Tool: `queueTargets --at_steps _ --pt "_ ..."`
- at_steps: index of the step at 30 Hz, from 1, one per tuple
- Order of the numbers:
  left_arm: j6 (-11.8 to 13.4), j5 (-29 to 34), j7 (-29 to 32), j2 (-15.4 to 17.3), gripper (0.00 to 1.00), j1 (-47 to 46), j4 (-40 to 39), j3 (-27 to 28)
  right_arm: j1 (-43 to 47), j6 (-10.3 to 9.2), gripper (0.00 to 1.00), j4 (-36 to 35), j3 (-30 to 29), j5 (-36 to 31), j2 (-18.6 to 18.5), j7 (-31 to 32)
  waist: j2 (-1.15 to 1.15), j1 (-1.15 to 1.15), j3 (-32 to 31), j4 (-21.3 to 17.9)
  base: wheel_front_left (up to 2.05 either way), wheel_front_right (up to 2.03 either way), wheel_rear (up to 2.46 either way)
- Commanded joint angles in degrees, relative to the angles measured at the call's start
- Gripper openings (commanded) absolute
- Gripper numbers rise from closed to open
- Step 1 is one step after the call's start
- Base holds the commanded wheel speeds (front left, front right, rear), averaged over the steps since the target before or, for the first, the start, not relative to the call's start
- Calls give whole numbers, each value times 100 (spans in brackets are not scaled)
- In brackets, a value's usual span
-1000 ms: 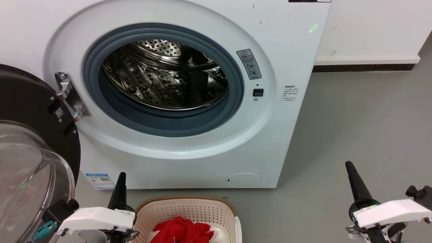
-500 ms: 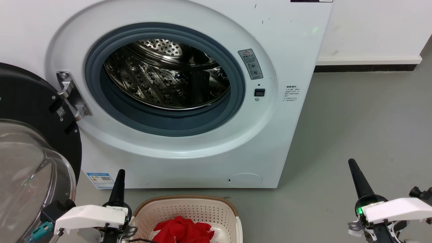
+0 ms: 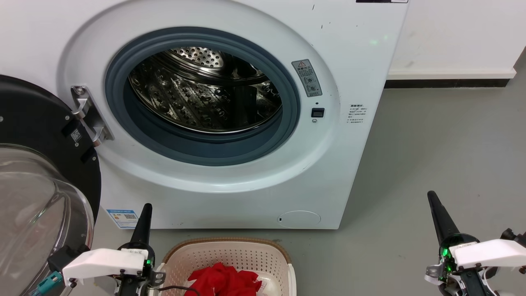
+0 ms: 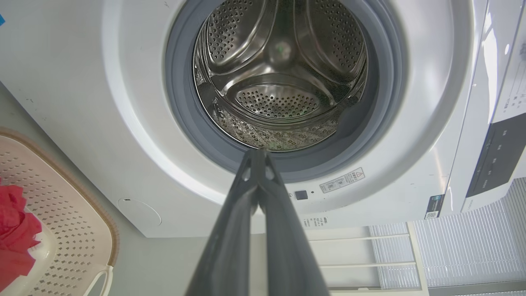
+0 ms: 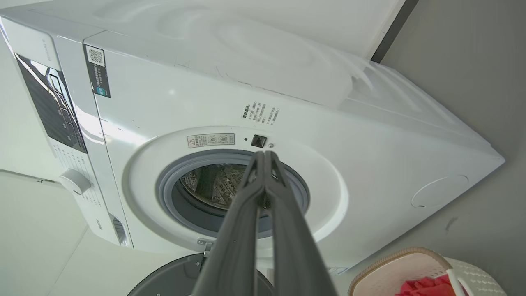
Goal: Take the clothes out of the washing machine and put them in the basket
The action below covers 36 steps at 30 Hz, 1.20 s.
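1 basket [image 3: 230,257]; 1 clothes bundle [image 3: 224,281] inside; left hand [image 3: 146,206], right hand [image 3: 431,195] closed

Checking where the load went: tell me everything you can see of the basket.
The basket is cream-white plastic, a rounded rectangle with perforated walls and a brown rim. It stands upright on the grey floor just before the washing machine, apart from it, its near part cut off by the head view's bottom edge. Red clothes lie bunched inside.
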Motion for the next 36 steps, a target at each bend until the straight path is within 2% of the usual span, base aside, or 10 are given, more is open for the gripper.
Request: queueTargets --at_steps 1,36 --pt "-34 -115 41 2 0 -124 -14 37 -132 1 0 8 -22 134 -22 17 0 0 0 2 0 0 0" --pt "-212 -1710 439 -7 0 -221 84 215 -288 0 0 261 -221 1739 26 251 0 0 11 74 0 0 0"
